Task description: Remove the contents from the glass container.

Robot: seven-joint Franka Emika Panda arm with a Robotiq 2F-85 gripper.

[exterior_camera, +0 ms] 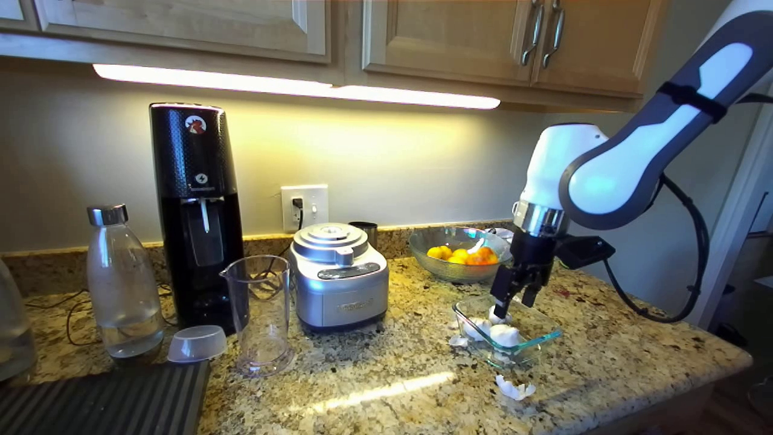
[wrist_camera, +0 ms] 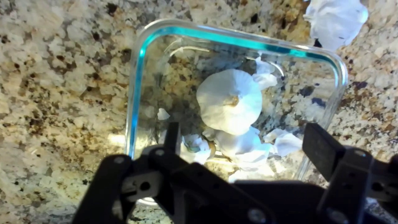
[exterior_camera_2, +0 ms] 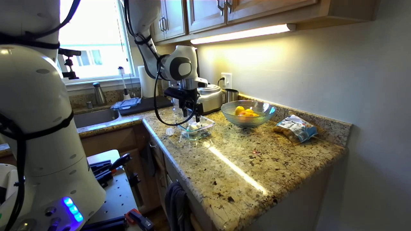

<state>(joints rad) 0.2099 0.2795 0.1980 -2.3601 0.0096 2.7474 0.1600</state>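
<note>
Several garlic pieces point(wrist_camera: 230, 107): are lying inside the dish point(wrist_camera: 139, 77), one round bulb sitting near its middle and the others crowding just beside.
Dish: is standing upright on the counter point(exterior_camera_2: 273, 160), its clear walls meeting at rounded corners.
Loose skin point(wrist_camera: 337, 23): is lying in the dish and also on the counter, just outside the rim.
Gripper point(wrist_camera: 243, 134): is pointing down over the dish at the end of the arm point(exterior_camera: 628, 172).
Fingers point(wrist_camera: 321, 151): are standing wide apart, the gap between them lying over part of the garlic; whether a tip is touching any piece, I cannot tell.
Bowl point(exterior_camera: 456, 275): is holding orange and yellow fruit point(exterior_camera: 482, 257), standing near the dish in both exterior views.
Bag point(exterior_camera_2: 297, 127): is lying near the bowl in an exterior view.
Appliance point(exterior_camera: 343, 296): is sitting silver and squat near the bowl.
Beaker point(exterior_camera: 263, 314): is standing upright near the appliance.
Black machine point(exterior_camera: 193, 157): is rising tall near the beaker, a bottle point(exterior_camera: 124, 296) standing by it.
</note>
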